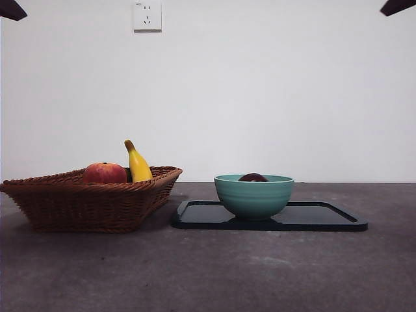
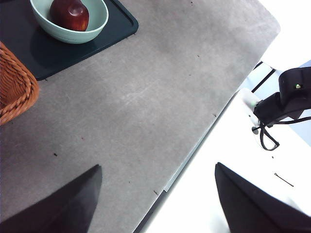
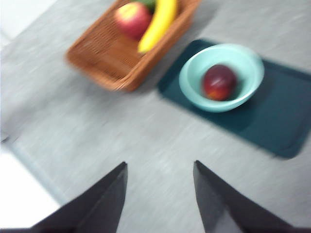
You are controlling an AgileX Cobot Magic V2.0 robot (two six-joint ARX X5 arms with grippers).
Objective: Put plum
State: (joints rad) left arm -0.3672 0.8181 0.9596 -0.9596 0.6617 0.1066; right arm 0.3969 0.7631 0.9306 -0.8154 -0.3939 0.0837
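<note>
The dark maroon plum lies inside the teal bowl, only its top showing over the rim in the front view. It also shows in the left wrist view and the right wrist view. The bowl stands on a dark tray. My left gripper is open and empty, high above the table's edge, far from the bowl. My right gripper is open and empty, high above the table in front of the bowl. Both arms show only as dark tips at the front view's top corners.
A wicker basket stands left of the tray, holding a red-orange peach-like fruit and a yellow banana. A wall socket is on the back wall. The other arm's base shows beyond the table's edge.
</note>
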